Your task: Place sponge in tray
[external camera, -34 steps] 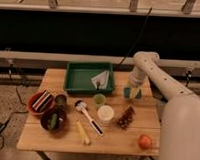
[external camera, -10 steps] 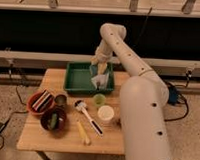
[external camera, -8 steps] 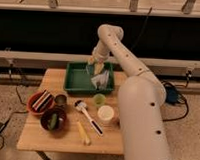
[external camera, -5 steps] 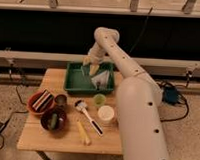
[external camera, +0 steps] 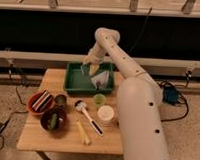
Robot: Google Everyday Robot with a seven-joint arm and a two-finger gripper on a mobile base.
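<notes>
Table (external camera: 66, 138) first: we have a wooden top carrying everything, with our white arm (external camera: 137, 111) sweeping up across its right side and bending back down toward the far edge. The tray (external camera: 73, 83), a dark green bin, sits at the back of the table, and a pale crumpled sheet (external camera: 101, 78) lies in its right half. Nearer the front we see a red bowl (external camera: 38, 103) and a brown bowl (external camera: 53, 120) at the left, a white cup (external camera: 105, 114), a small light-green cup (external camera: 99, 99) just in front of the tray, a dark-handled utensil (external camera: 88, 117) and a yellow one (external camera: 83, 132).

Our claw (external camera: 90, 68) hangs over the tray's back middle, well above its floor. A small patch with a yellowish side at the claw tip looks to us like the sponge (external camera: 93, 69), so we judge the sponge is there above the tray, though we cannot tell how far the claw is spread or how firmly, if at all, it still grips.

To do this step well, we would let go only with the sponge well inside the walls, over bare floor left of the pale sheet, so it lands flat and does not rest against the sheet. We would lower close to the floor before releasing, as a drop from height could make it bounce toward the rim, then lift straight up clear of the back wall.
</notes>
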